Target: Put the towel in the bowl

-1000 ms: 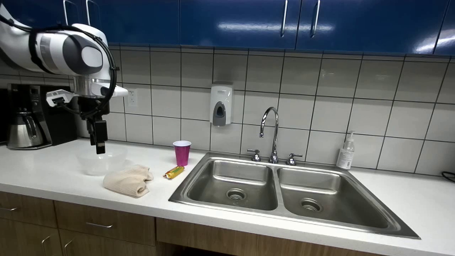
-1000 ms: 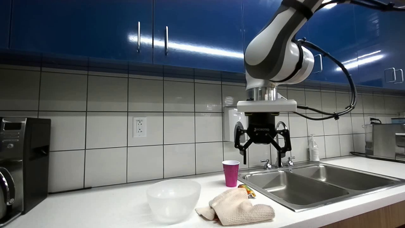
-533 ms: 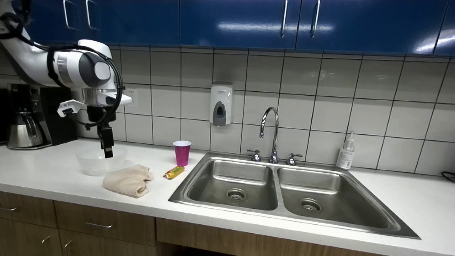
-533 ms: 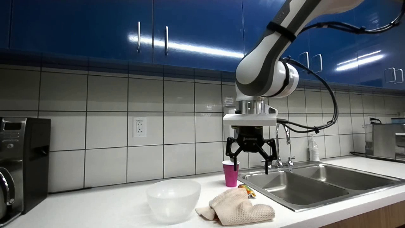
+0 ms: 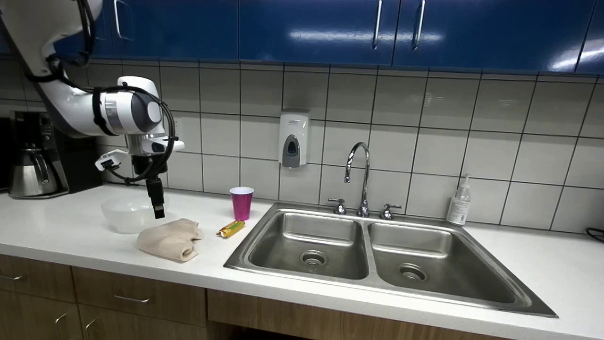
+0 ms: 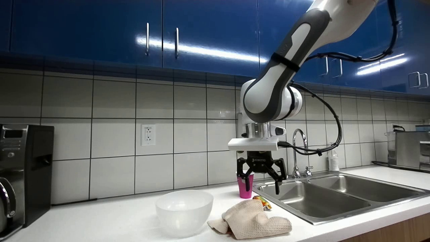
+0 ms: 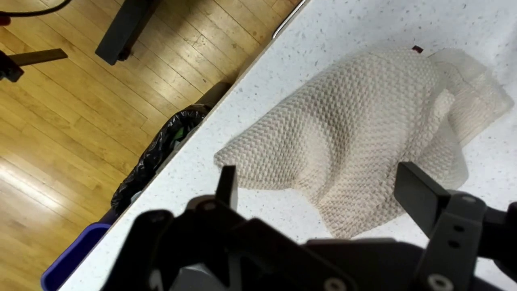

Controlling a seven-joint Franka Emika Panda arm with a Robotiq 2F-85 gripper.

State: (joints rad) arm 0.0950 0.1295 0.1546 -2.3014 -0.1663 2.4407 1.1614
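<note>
A beige waffle-textured towel lies crumpled on the white counter, in both exterior views [image 5: 170, 240] [image 6: 257, 222] and in the wrist view [image 7: 343, 129]. A translucent bowl [image 5: 120, 217] stands beside it; it also shows in an exterior view [image 6: 183, 215] and looks empty there. My gripper [image 6: 262, 190] is open and empty, pointing down, above the counter and apart from the towel. In the wrist view my gripper [image 7: 317, 178] has its fingers spread wide, with the towel below and between them. In an exterior view my gripper [image 5: 159, 212] partly overlaps the bowl's edge.
A pink cup [image 5: 241, 204] and a yellow wrapped item [image 5: 231, 229] stand near the towel. A double steel sink [image 5: 311, 245] with a faucet [image 5: 363, 184] lies beyond them. A coffee maker [image 6: 27, 174] is at the far end. The counter's front edge [image 7: 194, 149] runs close to the towel.
My gripper has come down and moved toward the towel, staying open. The towel, bowl, cup and wrapped item have not moved.
</note>
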